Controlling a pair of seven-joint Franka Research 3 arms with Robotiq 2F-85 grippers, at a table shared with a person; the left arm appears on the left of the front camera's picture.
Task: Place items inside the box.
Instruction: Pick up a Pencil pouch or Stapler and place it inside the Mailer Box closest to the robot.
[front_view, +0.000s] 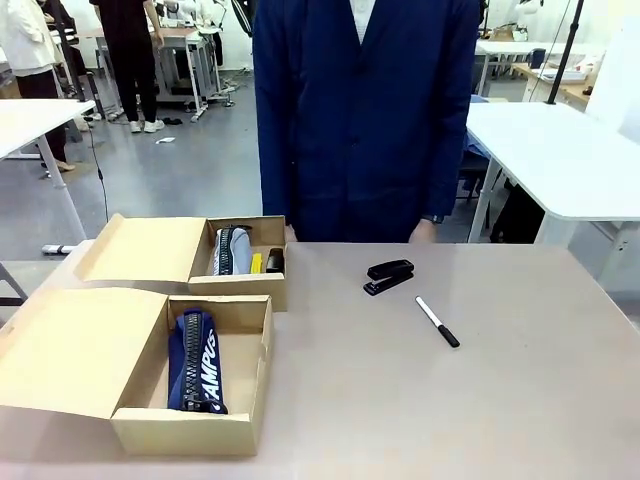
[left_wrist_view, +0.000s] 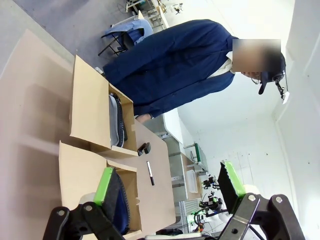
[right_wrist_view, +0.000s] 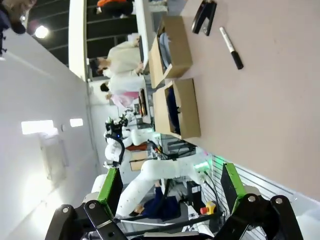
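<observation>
Front view, centre: black hinged stapler (front_view: 389, 276) was judged best pinched widthwise; left gripper (left_wrist_view: 166, 175) and right gripper (right_wrist_view: 169, 176) were spread apart.

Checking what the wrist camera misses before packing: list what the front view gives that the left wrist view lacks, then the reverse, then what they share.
Front view's own: the yellow utility knife and a black stapler tucked beside the light grey zip pouch in the far box, plus the white lettering on the navy pouch. Left wrist view's own: the left gripper, open and holding nothing. Shared: the far box, the near box, both pouches, and the second stapler and white pen lying loose on the table.
</observation>
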